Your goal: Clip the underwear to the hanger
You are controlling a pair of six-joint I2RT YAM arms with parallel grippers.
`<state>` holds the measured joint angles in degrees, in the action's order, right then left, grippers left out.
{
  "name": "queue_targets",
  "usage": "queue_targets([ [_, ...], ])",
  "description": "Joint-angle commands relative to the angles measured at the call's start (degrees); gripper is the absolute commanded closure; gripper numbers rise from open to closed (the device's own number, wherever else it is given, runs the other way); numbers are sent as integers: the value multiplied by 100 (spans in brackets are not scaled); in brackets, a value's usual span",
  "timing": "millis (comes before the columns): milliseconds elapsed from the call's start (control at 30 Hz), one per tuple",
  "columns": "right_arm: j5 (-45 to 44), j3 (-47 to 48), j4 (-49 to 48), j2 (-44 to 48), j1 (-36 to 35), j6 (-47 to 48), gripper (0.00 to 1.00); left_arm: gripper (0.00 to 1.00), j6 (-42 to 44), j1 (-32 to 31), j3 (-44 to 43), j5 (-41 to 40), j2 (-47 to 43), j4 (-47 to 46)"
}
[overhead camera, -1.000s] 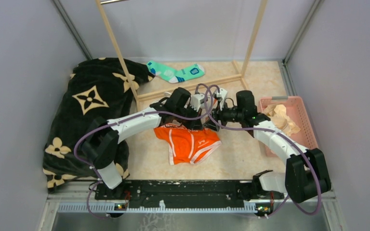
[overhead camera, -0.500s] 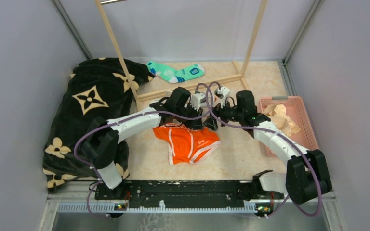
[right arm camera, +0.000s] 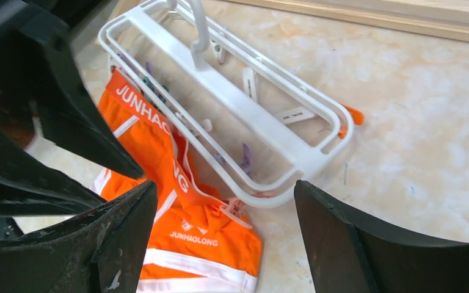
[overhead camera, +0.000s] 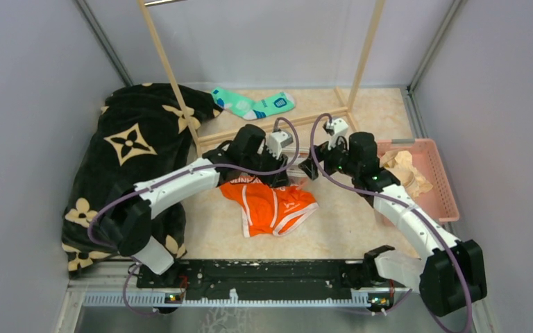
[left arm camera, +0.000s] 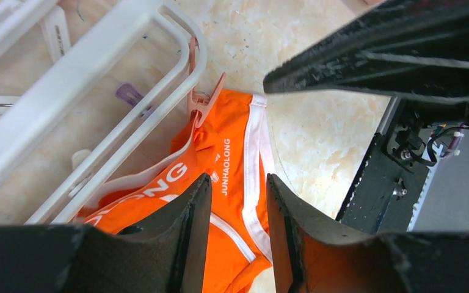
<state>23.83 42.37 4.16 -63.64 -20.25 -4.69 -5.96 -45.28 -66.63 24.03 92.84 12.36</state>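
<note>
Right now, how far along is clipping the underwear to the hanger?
Done: a pink corner clip seems to bite the underwear waistband, with the hanger lying flat over it. In hand: nothing; the left pincer and right pincer are both open. Left: a purple clip sits free, so more of the waistband may need clipping.

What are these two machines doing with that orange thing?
They are meant to clip the underwear onto the hanger. Both lie on the table, with the hanger's frame overlapping the waistband. One clip at the frame's corner looks closed on the waistband. The left end effector and the right end effector hover just above, both open and holding nothing.
</note>
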Motion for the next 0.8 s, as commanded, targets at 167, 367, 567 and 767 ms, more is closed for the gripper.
queue_targets([
  [167, -873, -518, -766, 718, -49, -749, 18, 53, 33, 38, 252, -1239, -1518, 118],
  [367, -2051, -566, -434, 918, -47, -2234, 13, 41, -145, 229, 293, -2297, -2134, 2],
  [567, -1626, -797, -676, 652, 405, -3691, 14, 38, -368, 369, 347, -2615, -2183, -116],
  [767, -769, -945, -1288, -196, 825, -4551, 27, 38, -405, 370, 389, -2624, -2185, -141],
])
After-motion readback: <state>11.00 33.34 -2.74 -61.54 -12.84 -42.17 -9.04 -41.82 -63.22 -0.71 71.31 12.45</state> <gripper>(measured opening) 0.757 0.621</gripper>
